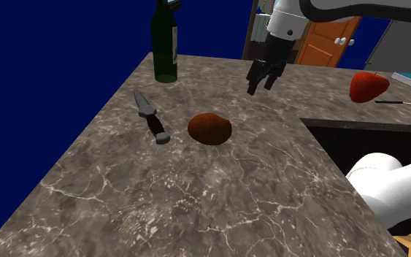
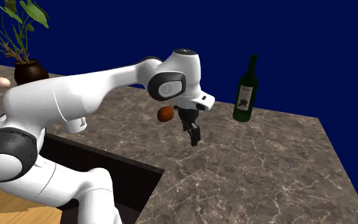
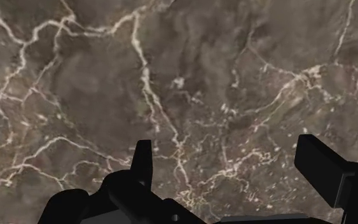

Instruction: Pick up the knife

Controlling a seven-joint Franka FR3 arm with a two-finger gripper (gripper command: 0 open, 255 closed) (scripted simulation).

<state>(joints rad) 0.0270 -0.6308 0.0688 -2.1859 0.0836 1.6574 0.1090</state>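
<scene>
**APPROACH STEP: GRIPPER NOT YET OVER KNIFE**

1. Nearest the shoulder camera, note the bare stretch of marbled counter [image 1: 196, 204]. Nothing lies on it.

2. Locate the knife [image 1: 150, 117] farther in, toward the shoulder view's left. It lies flat on the counter. Its grey blade [image 1: 141, 101] points away toward the far left edge. Its dark handle [image 1: 155, 128] ends in a grey cap on the near side.

3. Note the brown lump [image 1: 209, 129] just beside the handle, on the shoulder view's right. It does not touch the knife.

4. Find the gripper [image 1: 262, 77] beyond the lump, hanging above the counter and pointing down. It is well apart from the knife.

5. Confirm the state in the wrist view. The gripper [image 3: 227, 153] stands wide open and its fingers [image 3: 142, 159] hold nothing. Only veined counter lies between them.

6. At the far edge, a dark bottle [image 1: 165, 44] stands upright, beyond the blade tip.

**Step in hand:** judged as the approach. No grasp has begun.

**Next move:**
- Carry the gripper toward the shoulder view's left and nearer that camera, until it is over the handle.
- Turn the wrist so the fingers straddle the handle across its width.
- Descend.
- Close.
- Allow for the lump, which probably leaves little room on that side.
</scene>
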